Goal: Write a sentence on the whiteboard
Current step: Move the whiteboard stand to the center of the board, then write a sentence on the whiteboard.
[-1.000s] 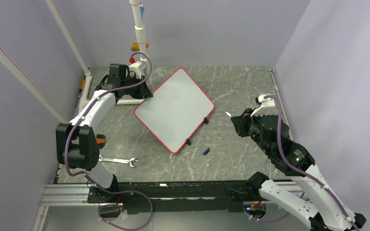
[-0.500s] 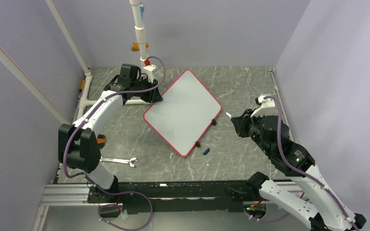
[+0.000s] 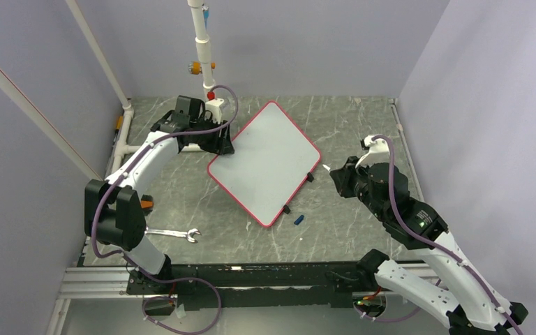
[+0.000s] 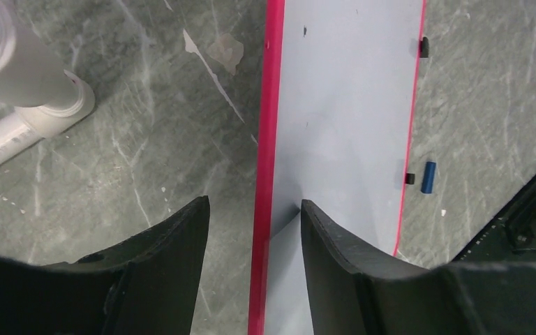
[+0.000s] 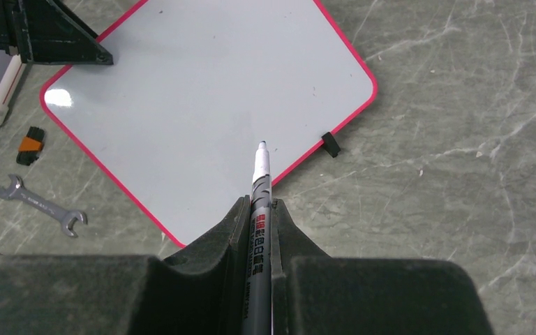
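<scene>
The whiteboard [image 3: 265, 164] lies tilted on the table, turned like a diamond, its red border all round and its white face blank; no blue handwriting shows. My left gripper [image 3: 225, 146] is at the board's left corner. In the left wrist view it [image 4: 253, 209] stands open astride the red edge of the whiteboard [image 4: 342, 105], one finger over the table, the other over the white face. My right gripper [image 5: 259, 206] is shut on a grey marker [image 5: 260, 181], whose uncapped tip points over the whiteboard [image 5: 202, 91] near its right edge.
A small blue cap [image 3: 298, 219] lies on the table just right of the board's lower corner. A wrench [image 3: 171, 233] and an orange-and-black clip [image 3: 145, 204] lie at the front left. A white pipe stand [image 3: 202, 49] rises behind the left gripper.
A second ago the board lay further left; it slid right along with my left gripper, then stopped. My right gripper with the marker has since moved left, closer to the board.
</scene>
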